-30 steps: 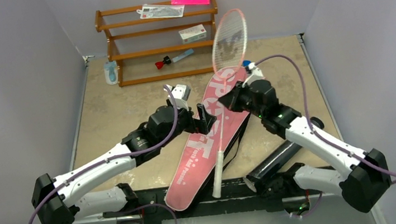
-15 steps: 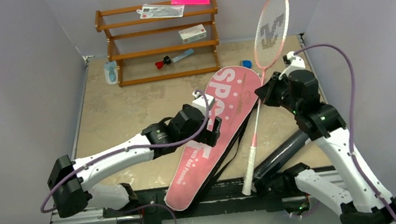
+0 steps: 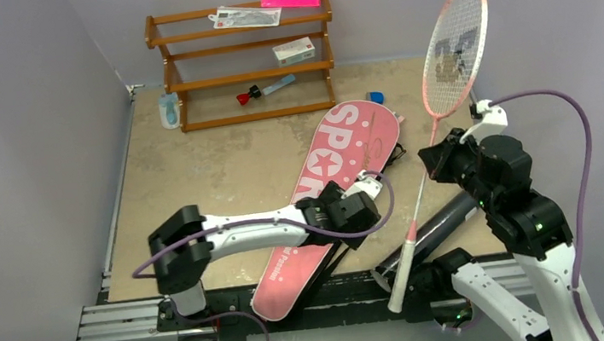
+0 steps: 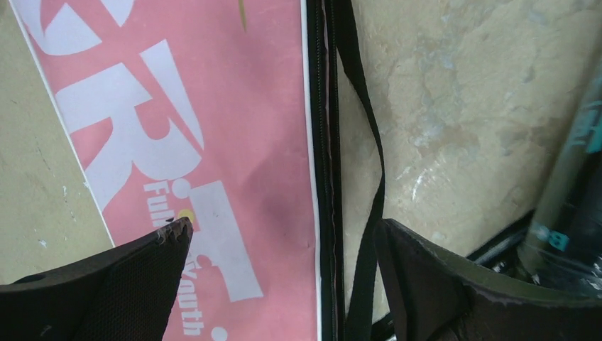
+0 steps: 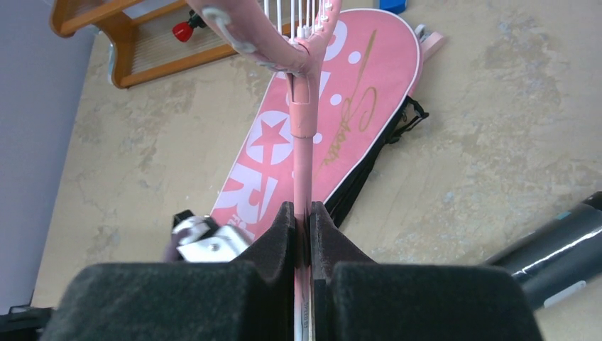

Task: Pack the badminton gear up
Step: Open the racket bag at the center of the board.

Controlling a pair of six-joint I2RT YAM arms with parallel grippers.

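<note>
While the right gripper (image 5: 303,213) is clamped tight on the pink shaft of a racket (image 3: 457,50), that racket stands steeply tilted off the bag's right side, its head high in the air and its white handle down past the bag's near right edge. The bag (image 3: 339,145) lies flat on the table (image 3: 195,165), slanting from near-left to far-right, lettering up. Over its middle the left gripper (image 4: 282,229) hangs with jaws spread wide, holding nothing, straddling the bag's zipper edge and black strap (image 4: 365,142). Right of the bag lies the tube (image 3: 434,228). Beyond the bag stands a wooden rack (image 3: 242,49).
</note>
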